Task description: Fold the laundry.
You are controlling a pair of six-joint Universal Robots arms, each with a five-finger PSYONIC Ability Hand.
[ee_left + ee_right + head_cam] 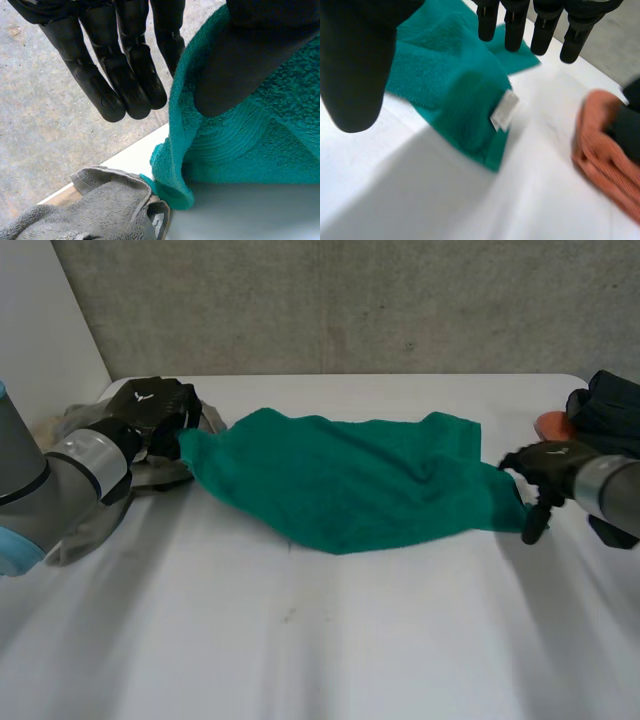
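Observation:
A green towel [340, 480] lies spread and rumpled across the middle of the white table [320, 640]. My left hand [150, 410] is at its left corner. In the left wrist view the thumb [235, 70] presses the towel [260, 145] edge against the straight fingers [120, 75], pinching it. My right hand [548, 468] hovers at the towel's right corner. There the fingers [540, 25] are straight and apart from the thumb [355, 65]. That corner of the towel [450, 90], with a white label [504, 110], lies loose under the palm.
A grey cloth [90, 510] is heaped under and beside my left arm, also by the towel's corner [100, 210]. An orange cloth [552, 424] and a dark garment [610, 410] sit at the table's right edge, close to my right hand.

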